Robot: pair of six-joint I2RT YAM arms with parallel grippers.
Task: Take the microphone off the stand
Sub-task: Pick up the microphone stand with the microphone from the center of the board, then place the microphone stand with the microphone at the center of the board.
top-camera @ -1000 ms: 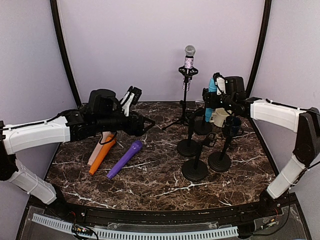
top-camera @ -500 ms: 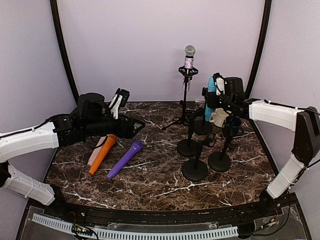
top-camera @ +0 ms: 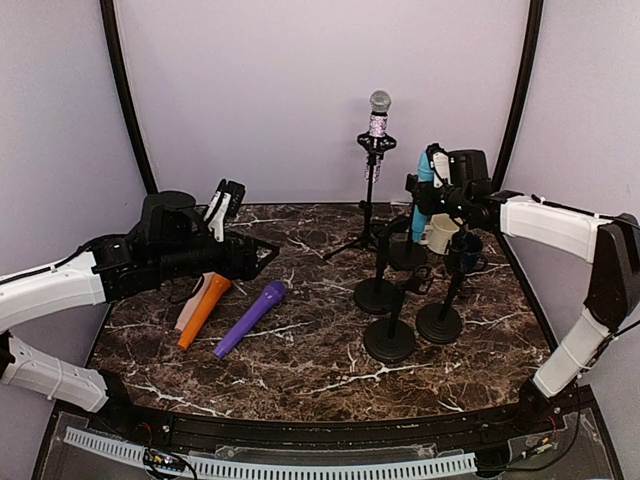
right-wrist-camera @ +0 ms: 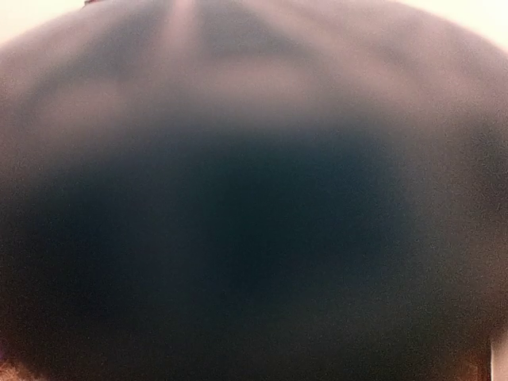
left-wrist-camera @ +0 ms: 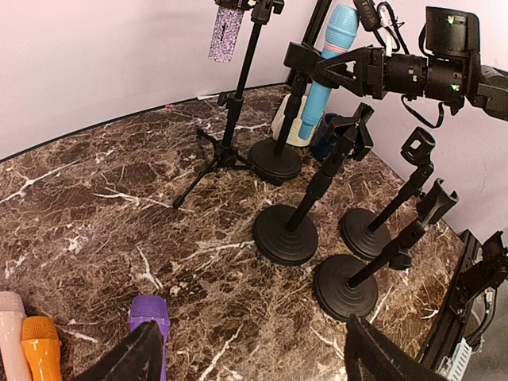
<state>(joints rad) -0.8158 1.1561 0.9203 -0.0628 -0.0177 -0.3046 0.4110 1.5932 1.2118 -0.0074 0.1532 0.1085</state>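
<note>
A blue microphone [top-camera: 419,208] stands upright in a black stand [top-camera: 405,254] at the back right; it also shows in the left wrist view [left-wrist-camera: 325,63]. My right gripper [top-camera: 421,196] is shut around the blue microphone's body, with its fingers [left-wrist-camera: 329,65] on either side. The right wrist view is dark and blurred. A glittery microphone [top-camera: 378,118] sits on a tripod stand [top-camera: 366,210] at the back. My left gripper [top-camera: 255,258] is open and empty, hovering over the left of the table, far from the stands.
Purple [top-camera: 250,318], orange [top-camera: 206,308] and pale pink [top-camera: 188,308] microphones lie on the table at the left. Three empty black stands [top-camera: 376,292] [top-camera: 390,338] [top-camera: 440,322] cluster right of centre. A white cup [top-camera: 440,233] and a dark cup [top-camera: 465,250] stand behind them.
My left arm has drawn back to the left, away from the centre, with its gripper still open. The right arm and the blue microphone have barely moved.
</note>
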